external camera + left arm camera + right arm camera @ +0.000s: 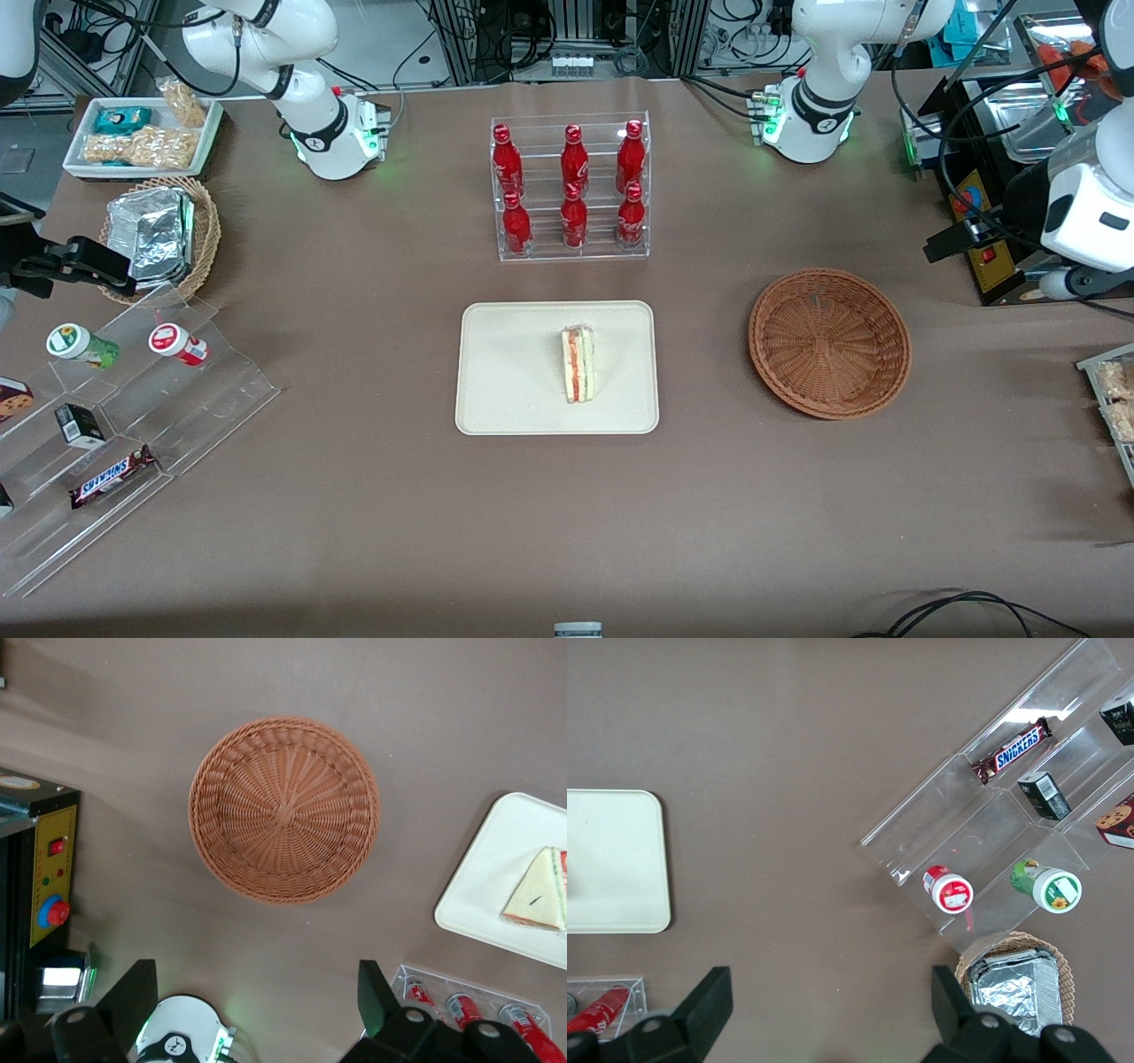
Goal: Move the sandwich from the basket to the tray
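The sandwich (pixel 578 364), a white wedge with red and green layers, lies on the cream tray (pixel 505 372) in the middle of the table. The reddish-brown wicker basket (pixel 829 343) stands beside the tray, toward the working arm's end, and holds nothing. My left gripper (pixel 966 237) hangs high above the table near the basket, farther from the front camera than it. It is open and holds nothing. The left wrist view looks down on the basket (pixel 283 811), the tray (pixel 496 868) and the sandwich (pixel 538 895), with my gripper (pixel 257 1001) wide open.
A clear rack of red bottles (pixel 571 186) stands farther back than the tray. A control box with a red button (pixel 49 877) sits near the basket. A tan basket of foil packets (pixel 159 235), clear snack steps (pixel 115 416) and a white bin (pixel 142 137) lie toward the parked arm's end.
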### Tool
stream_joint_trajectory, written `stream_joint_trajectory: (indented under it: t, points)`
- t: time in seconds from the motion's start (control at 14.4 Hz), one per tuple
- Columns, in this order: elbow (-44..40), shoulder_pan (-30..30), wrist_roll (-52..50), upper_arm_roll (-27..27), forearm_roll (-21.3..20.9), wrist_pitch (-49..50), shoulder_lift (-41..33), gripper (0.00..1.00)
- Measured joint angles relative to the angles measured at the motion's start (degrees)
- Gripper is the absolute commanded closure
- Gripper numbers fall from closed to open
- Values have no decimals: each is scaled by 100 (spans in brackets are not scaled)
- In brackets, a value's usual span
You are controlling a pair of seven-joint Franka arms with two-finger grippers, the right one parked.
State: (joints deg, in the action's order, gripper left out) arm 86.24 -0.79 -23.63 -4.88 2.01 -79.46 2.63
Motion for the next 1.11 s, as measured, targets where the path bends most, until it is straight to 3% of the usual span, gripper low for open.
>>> stream_joint_trajectory:
  t: [0.28,0.55,0.83,1.11]
  points:
    - [-9,-226,26,-370,-9,-2,-219,0]
    - [0,-229,29,-390,-53,-41,-305,0]
    - [92,-57,102,-435,-367,-219,-369,0]
    - [597,65,472,-455,-408,-658,-683,0]
